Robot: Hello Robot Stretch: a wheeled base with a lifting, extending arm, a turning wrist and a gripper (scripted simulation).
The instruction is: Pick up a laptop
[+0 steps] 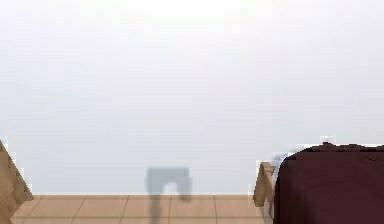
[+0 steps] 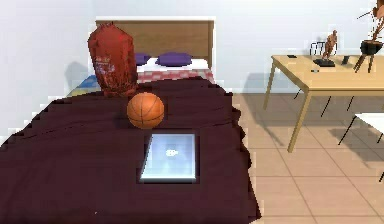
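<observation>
A shut silver-grey laptop (image 2: 171, 158) lies flat on the dark maroon bedcover (image 2: 60, 160), low in the arm side view and slightly left of the middle. An orange basketball (image 2: 146, 110) rests on the cover just beyond it. In the forward view, a corner of the same dark bedcover (image 1: 330, 185) fills the bottom right.
A red bag (image 2: 112, 60) stands on the bed before the wooden headboard (image 2: 180, 35), with purple pillows (image 2: 176, 60) beside it. A wooden table (image 2: 330, 85) with small figures stands at the right over tiled floor (image 2: 300, 170). The forward view faces a pale wall (image 1: 190, 80) close ahead, wooden furniture (image 1: 12, 185) at its left edge.
</observation>
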